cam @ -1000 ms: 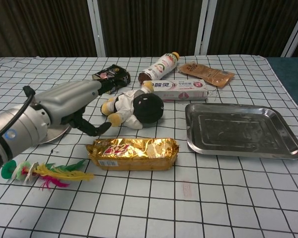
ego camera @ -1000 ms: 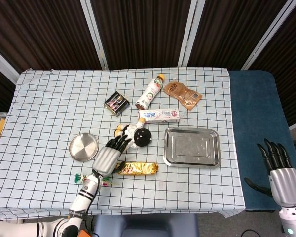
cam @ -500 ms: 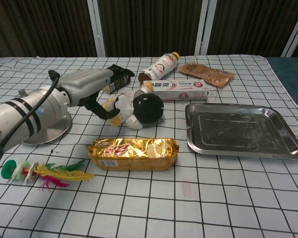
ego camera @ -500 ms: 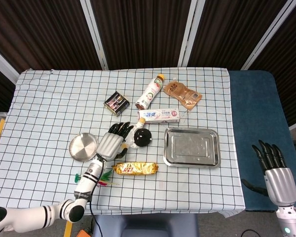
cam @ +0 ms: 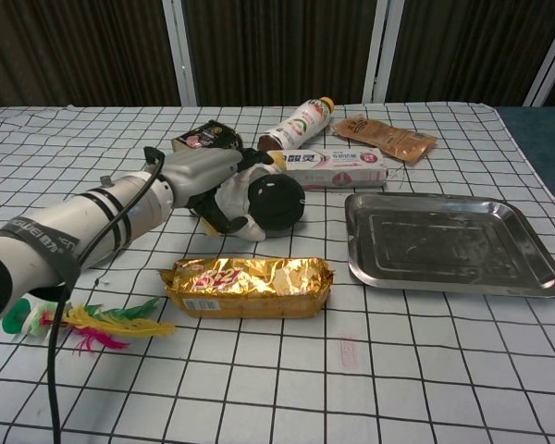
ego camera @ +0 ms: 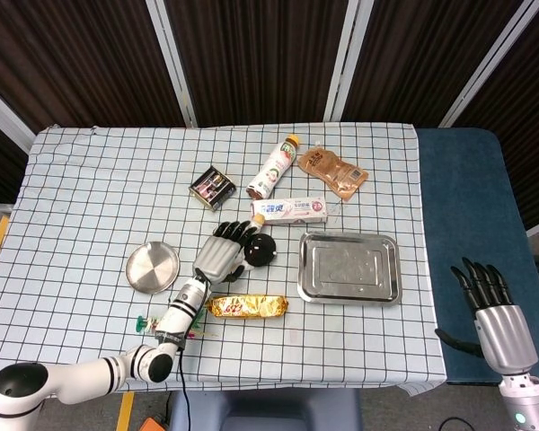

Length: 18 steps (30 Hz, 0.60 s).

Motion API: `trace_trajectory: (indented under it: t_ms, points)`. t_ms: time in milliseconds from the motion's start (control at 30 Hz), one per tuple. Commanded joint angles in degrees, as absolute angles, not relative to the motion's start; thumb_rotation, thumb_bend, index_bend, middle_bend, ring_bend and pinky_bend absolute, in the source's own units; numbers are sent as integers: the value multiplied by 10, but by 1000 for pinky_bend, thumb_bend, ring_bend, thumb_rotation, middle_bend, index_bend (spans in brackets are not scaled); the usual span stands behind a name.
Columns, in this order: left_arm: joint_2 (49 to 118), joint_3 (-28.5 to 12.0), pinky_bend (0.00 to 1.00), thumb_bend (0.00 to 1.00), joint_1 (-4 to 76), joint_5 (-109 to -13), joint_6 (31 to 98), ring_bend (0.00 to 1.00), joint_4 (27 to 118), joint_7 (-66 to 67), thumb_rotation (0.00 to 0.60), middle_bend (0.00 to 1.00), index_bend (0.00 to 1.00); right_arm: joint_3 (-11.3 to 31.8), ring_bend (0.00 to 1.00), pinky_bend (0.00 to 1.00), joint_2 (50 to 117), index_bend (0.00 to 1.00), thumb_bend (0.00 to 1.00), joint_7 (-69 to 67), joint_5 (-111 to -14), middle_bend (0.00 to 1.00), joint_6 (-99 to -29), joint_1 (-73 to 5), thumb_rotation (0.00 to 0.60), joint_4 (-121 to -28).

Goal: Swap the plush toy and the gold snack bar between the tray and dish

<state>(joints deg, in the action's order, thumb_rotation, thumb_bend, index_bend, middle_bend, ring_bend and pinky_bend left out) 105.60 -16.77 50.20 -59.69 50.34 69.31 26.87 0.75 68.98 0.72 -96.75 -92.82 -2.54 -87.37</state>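
— Head view first. What's listed?

— Plush toy [ego camera: 254,250]: on the table's checked cloth, about mid-table, between the round dish [ego camera: 152,268] and the steel tray [ego camera: 349,268], in neither. Left hand [ego camera: 219,256] lies over its near side, fingers draped on the white body; whether they are closed round it I cannot tell. Gold snack bar [ego camera: 246,306]: flat on the cloth just toward the front edge from the toy, loose, also in neither. Right hand [ego camera: 491,309]: off the table's right edge, fingers spread upward, empty.

— And the chest view?

— Same plush toy [cam: 259,202]: lying on its side, dark round head toward the tray [cam: 449,243], which is bare. Left hand [cam: 213,178] is pressed against its back and top. Snack bar [cam: 248,285]: crinkled foil wrapper, just in front of the toy.

— Handling notes?

— Toy: likely light, soft, squashy; should take a firm wrap round the body rather than the round head, which may roll out. Bar: light, foil probably slick and crushable; best taken across its narrow width, gently.
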Motion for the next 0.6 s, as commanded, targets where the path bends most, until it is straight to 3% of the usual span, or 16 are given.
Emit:
trace_trajectory:
  t_ms: [33,400,467,533,600]
  points:
    - [1077,-167,70,419,520,-589,488,0,652,266,600,0,0,6,0,0,689,0,87,5,-968,0,-927,-26,600,-874]
    - [1127,-144,28,420,526,-636,494,6,532,194,600,11,8,5,0,0,688,0,87,1,-971,0,-929,-26,600,-873]
    - [1133,-139,85,426,525,-648,502,110,519,186,600,129,63,5,0,0,688,0,87,0,-972,0,-928,-26,600,-873]
    - [1140,-132,224,430,524,-665,512,306,502,174,600,344,169,4,0,0,688,0,87,1,-972,0,-928,-26,600,-873]
    - [1149,-124,343,437,523,-687,527,425,480,155,600,469,270,4,0,0,689,0,87,1,-972,0,-928,-26,600,-873]
